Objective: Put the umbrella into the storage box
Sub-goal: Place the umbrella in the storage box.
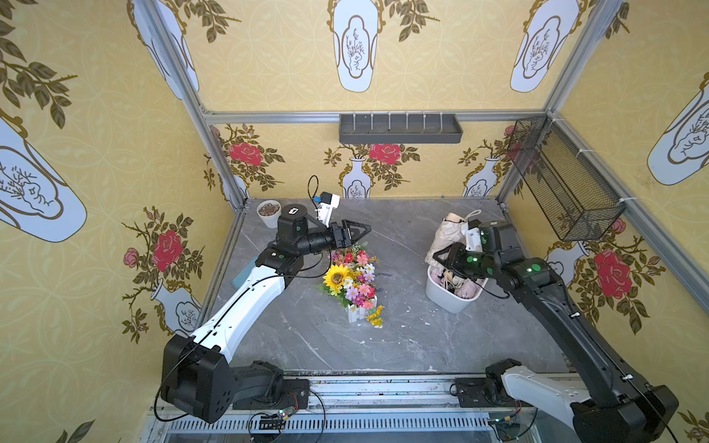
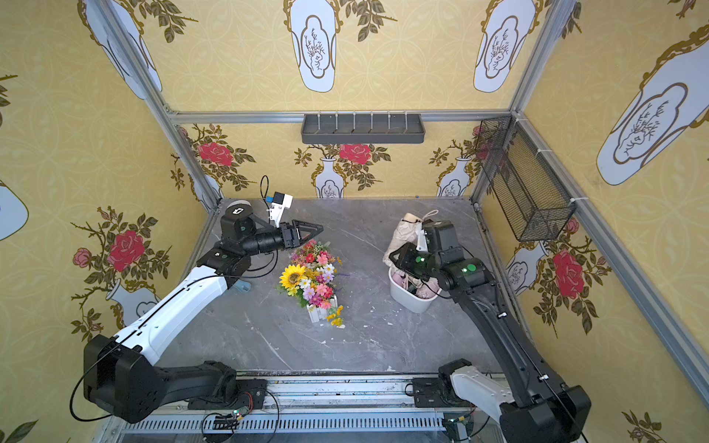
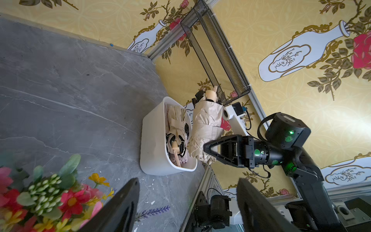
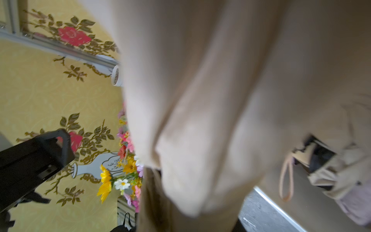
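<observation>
One umbrella (image 3: 206, 120) hangs over the box's (image 3: 152, 140) far edge, seemingly clenched in the right tool (image 3: 207, 147); bring it nearer, lower, then release. Meanwhile the left tool (image 3: 186, 181) gapes empty.

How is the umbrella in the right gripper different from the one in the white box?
The held umbrella is tilted, nearer lying than upright, handle to the back; the boxed umbrella lies down. The held umbrella is clamped by the right gripper, not down in the storage box; the boxed umbrella rests inside it, ungripped. Both are beige with pale handles.
</observation>
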You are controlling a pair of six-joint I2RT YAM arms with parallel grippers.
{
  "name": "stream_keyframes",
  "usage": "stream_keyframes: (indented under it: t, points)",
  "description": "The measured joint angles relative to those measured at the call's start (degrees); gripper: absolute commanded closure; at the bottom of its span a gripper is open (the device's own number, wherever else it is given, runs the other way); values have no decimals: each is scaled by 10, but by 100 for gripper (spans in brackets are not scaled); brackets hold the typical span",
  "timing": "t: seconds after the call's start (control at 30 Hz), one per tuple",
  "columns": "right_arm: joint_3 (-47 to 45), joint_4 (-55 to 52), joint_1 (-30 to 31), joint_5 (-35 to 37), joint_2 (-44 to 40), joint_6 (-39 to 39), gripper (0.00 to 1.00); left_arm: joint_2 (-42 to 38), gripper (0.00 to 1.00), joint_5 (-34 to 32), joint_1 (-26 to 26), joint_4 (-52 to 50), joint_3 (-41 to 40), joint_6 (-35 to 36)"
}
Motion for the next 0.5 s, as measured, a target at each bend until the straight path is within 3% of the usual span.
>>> stream_keyframes:
  t: [0.5]
  points:
    - [-6, -137, -76, 77, -6, -52, 73, -11, 20, -7, 0, -27, -7, 21]
